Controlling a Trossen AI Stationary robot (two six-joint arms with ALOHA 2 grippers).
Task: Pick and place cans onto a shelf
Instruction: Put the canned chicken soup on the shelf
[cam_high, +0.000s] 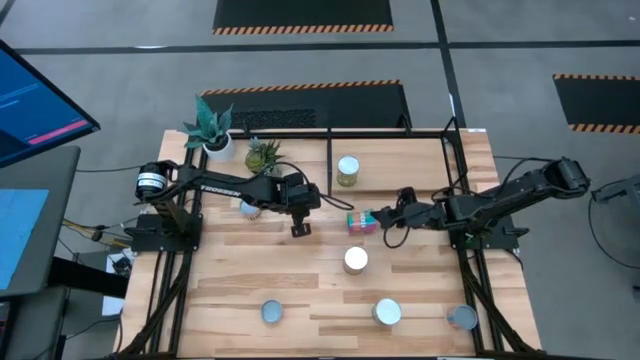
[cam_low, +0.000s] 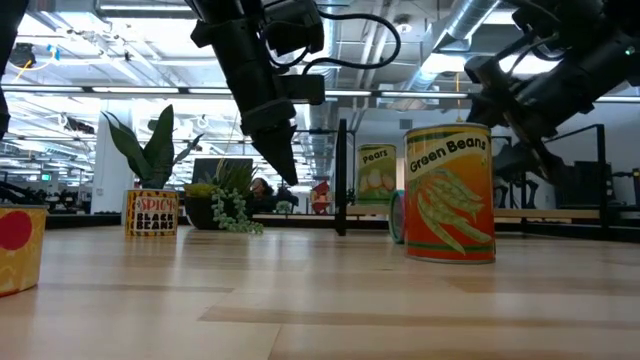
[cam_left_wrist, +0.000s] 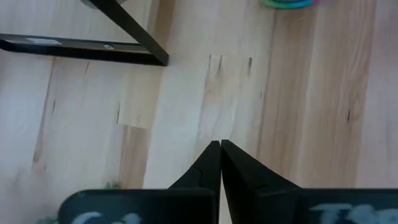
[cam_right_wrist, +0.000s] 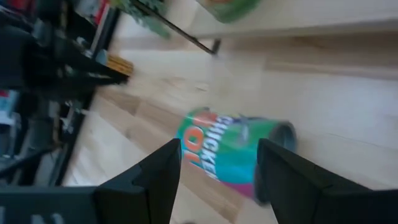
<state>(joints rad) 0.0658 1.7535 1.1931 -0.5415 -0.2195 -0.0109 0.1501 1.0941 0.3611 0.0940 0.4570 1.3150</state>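
Note:
A green and pink can (cam_high: 361, 222) lies on its side at mid table; it also shows in the right wrist view (cam_right_wrist: 233, 149). My right gripper (cam_high: 384, 219) (cam_right_wrist: 217, 147) is open, its two fingers just short of the can's sides, on either side of it. My left gripper (cam_high: 300, 229) (cam_left_wrist: 220, 144) is shut and empty, pointing down above bare wood left of the lying can. The shelf (cam_high: 400, 158), black bars on a wood base, runs along the far side. A yellow-green can (cam_high: 348, 170) stands in it.
A Green Beans can (cam_high: 355, 260) (cam_low: 450, 193) stands near mid table. Three cans (cam_high: 272, 312) (cam_high: 387, 312) (cam_high: 462, 318) stand along the near edge. Another can (cam_high: 250, 208) stands beside my left arm. Two potted plants (cam_high: 212, 128) (cam_high: 262, 155) stand at the far left.

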